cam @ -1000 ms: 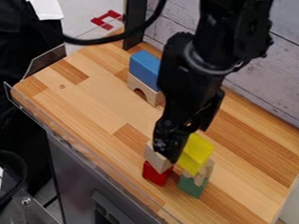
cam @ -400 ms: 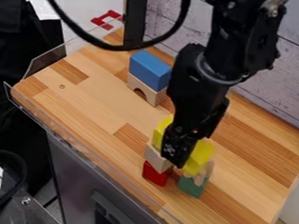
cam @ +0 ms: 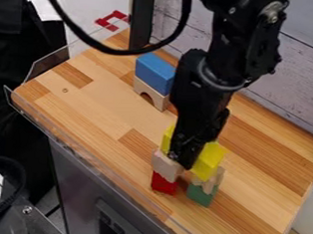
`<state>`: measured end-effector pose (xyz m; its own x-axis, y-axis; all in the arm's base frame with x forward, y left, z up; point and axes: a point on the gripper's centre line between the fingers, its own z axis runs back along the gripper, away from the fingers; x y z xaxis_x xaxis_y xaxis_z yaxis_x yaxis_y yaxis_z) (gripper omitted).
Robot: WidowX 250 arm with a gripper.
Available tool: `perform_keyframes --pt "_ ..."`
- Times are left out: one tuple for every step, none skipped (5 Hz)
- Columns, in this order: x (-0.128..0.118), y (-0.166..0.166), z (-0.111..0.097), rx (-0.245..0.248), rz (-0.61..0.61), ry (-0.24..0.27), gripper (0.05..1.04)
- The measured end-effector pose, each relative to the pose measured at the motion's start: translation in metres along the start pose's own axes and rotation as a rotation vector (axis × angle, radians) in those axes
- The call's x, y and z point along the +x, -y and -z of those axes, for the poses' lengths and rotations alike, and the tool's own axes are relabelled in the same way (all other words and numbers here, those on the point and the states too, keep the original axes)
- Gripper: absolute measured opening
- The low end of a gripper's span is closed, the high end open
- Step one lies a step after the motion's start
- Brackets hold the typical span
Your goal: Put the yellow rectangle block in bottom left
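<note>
Pincer [cam: 183,158] leftward, beside yellow block [cam: 210,160]

Bright, soft light spreads over the wooden tabletop [cam: 106,111], glinting faintly on the arm [cam: 239,56].

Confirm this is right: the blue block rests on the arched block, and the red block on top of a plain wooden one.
Wrong: in the camera view, the red block sits under the plain wooden block. The rest stands.

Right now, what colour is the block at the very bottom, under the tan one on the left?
Red, in the camera view.
</note>
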<state>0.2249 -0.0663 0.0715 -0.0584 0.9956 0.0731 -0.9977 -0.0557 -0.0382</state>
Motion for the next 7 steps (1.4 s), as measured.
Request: perform_keyframes --pt "0.003 0.0 -0.011 -0.03 -0.001 -0.011 0.577" --pt "0.016 -0.003 -0.038 -0.088 0.009 0.018 0.577" --pt "0.038 0.005 -0.063 -0.107 0.079 0.055 0.577" --pt "0.064 0.019 -0.07 -0.136 0.106 0.022 0.577" --pt "0.09 0.029 -0.07 -0.133 0.189 0.003 0.577" --pt "0.102 0.039 -0.054 -0.131 0.175 -0.051 0.577" --pt "0.115 0.052 -0.036 -0.107 0.183 -0.086 0.577"
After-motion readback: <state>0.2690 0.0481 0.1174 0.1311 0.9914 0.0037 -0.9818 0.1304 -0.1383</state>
